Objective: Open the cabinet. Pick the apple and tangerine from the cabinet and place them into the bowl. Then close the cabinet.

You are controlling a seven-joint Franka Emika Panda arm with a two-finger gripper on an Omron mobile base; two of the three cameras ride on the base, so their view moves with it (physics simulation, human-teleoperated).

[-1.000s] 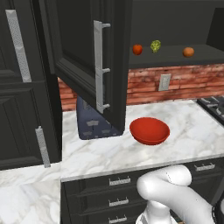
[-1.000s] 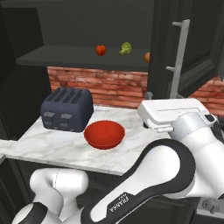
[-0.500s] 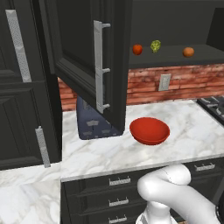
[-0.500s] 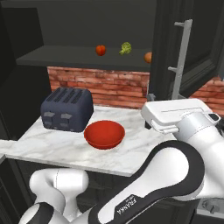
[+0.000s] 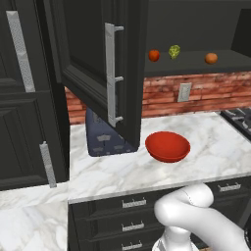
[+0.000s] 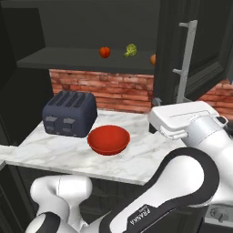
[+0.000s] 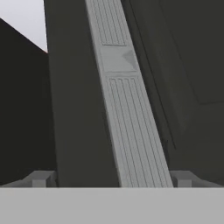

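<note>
— Hand view first: what do we have between the jaws?

— We see the gripper (image 7: pixel 111 179) spread wide, its two grey fingertips (image 7: pixel 40 178) far apart at the bottom, with a ribbed silver bar handle (image 7: pixel 127 109) running up between them. The tips stand clear of the bar on both sides, so we call the jaws released, grasping nothing.

— And the cabinet?

— In the left base view the cabinet (image 5: pixel 196 29) is open: its left door (image 5: pixel 98 63) swings out toward us, with a long vertical silver handle (image 5: pixel 112 73) on its near edge. In the right base view the right door (image 6: pixel 195 50) stands open too, and the arm's white wrist sits just below that door's handle.

— Where is the fruit?

— On the cabinet's shelf (image 5: pixel 196 68). From the left we see the apple (image 5: pixel 154 55) at the left, a yellow-green bumpy item (image 5: pixel 174 51) beside it, and the tangerine (image 5: pixel 211 58) further right, well apart from both.

— The bowl?

— The bowl (image 5: pixel 167 146) sits on the white marble counter (image 5: pixel 206 132), below the shelf and around the middle of the counter's depth. A dark blue-grey toaster (image 6: pixel 69 113) stands just to its left, in front of the brick wall (image 6: pixel 109 91). We see nothing inside the bowl.
</note>
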